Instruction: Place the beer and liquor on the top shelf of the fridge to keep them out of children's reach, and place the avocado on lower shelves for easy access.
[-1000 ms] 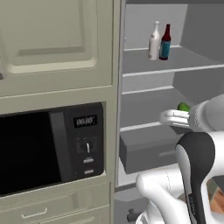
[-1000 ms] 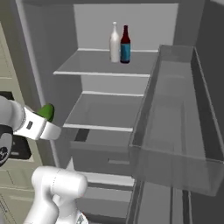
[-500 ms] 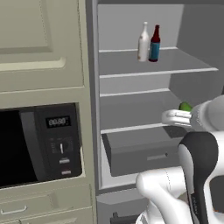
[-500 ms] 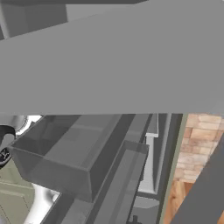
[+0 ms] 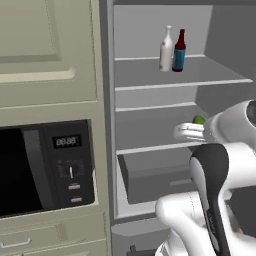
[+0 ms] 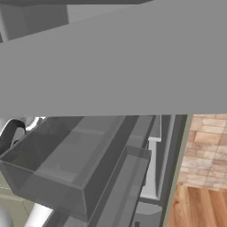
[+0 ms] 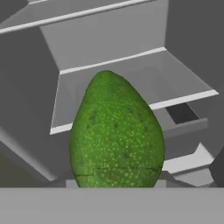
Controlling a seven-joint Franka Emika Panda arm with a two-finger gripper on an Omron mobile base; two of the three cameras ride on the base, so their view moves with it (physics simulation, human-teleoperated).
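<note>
The fridge (image 5: pixel 150 30) stands open. On its top shelf (image 5: pixel 210 75) stand a white bottle (image 5: pixel 166 48) and a dark red bottle with a blue label (image 5: pixel 179 50), side by side. My gripper (image 5: pixel 196 126) is shut on the avocado (image 5: pixel 199 120), held in front of the lower shelves (image 5: pixel 150 148) at the fridge's right side, above the dark drawer box (image 5: pixel 155 172). In the hand view the green, dark-spotted avocado (image 7: pixel 117 135) covers the fingertips, with a lower shelf (image 7: pixel 175 81) behind it.
A black microwave (image 5: pixel 45 167) sits in the cream cabinet wall (image 5: pixel 50 50) left of the fridge. In the right base view the fridge door's grey bins (image 6: pixel 66 164) stand close to the camera, with a brick wall (image 6: pixel 208 146) and wood floor (image 6: pixel 199 208) to the right.
The base has driven, so both base views shifted: the fridge slid left in the left view and the door now blocks the right view. The gripper still holds the avocado.
</note>
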